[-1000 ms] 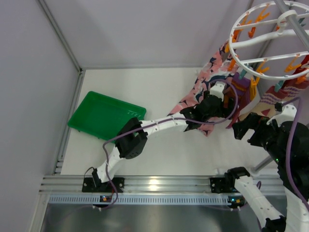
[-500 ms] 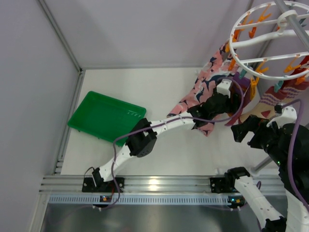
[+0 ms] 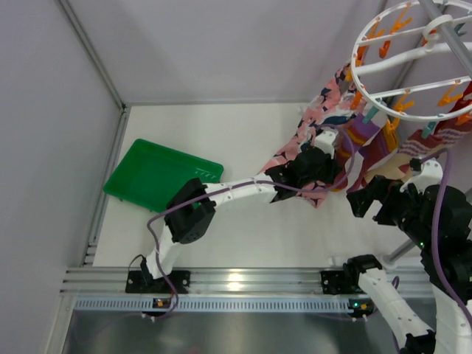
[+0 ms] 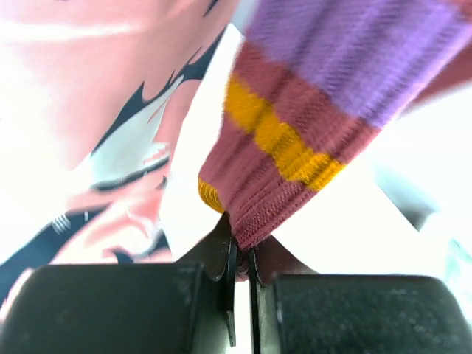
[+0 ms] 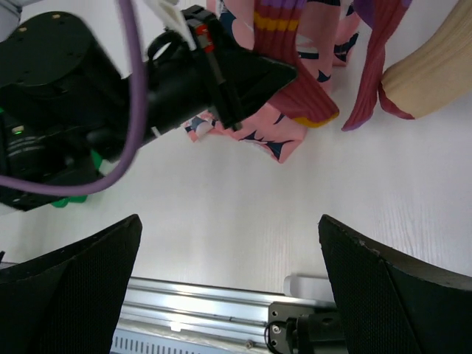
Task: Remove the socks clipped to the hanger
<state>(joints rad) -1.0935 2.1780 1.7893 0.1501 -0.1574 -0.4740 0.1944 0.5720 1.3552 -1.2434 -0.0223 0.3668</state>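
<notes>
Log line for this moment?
left end effector: shut on maroon sock | right end effector: open | sock hangs from hanger

hanger (image 3: 398, 59) far right, socks (image 3: 365, 141) hanging beneath it, tray (image 3: 158, 175) far left

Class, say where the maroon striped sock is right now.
The maroon sock hangs right of centre in the top view, below the white hanger, beside the pink cloth; the left wrist view shows its lower edge pinched in the left gripper.
</notes>
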